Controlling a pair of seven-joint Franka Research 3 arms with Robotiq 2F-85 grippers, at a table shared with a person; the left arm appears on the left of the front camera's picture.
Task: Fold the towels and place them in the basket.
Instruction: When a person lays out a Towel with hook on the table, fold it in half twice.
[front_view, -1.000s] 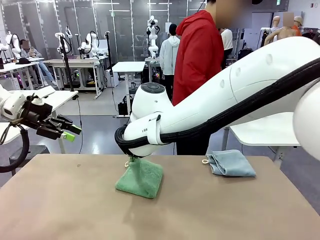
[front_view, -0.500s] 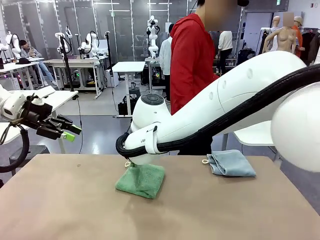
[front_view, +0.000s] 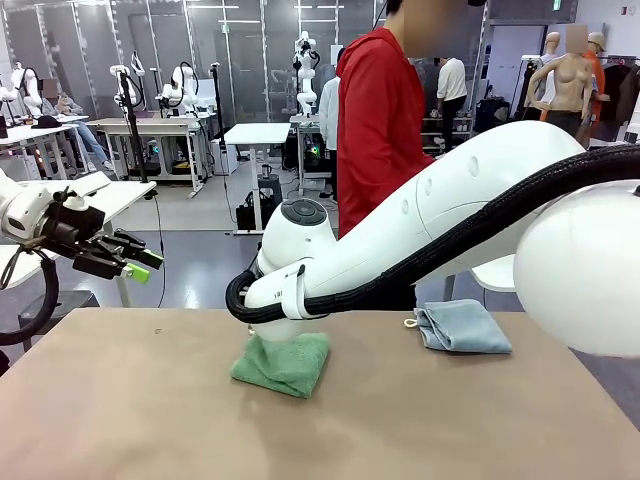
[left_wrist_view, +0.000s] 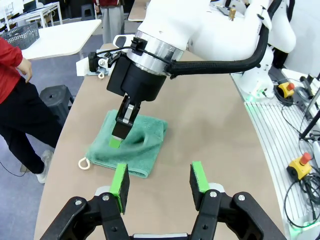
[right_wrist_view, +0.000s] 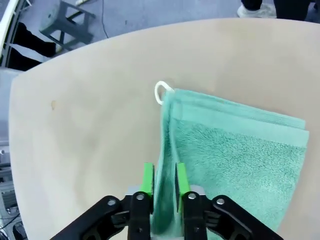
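Fold step: right pincer (right_wrist_view: 161, 186) opening around green towel (right_wrist_view: 235, 155) edge on counter (front_view: 150, 400). Left pincer (left_wrist_view: 159, 182) wide, empty. Next, probably release cleanly.

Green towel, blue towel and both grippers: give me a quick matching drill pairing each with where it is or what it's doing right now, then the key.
Column one:
1. green towel
2. blue towel
3. left gripper
4. right gripper

Column two:
A. open, raised off the table's left side
B. folded, lying on the table's far right part
C. lying mid-table, one edge loose between opening fingers
D. jaws narrow around a fold of green cloth

Pairs: 1-C, 2-B, 3-A, 4-D
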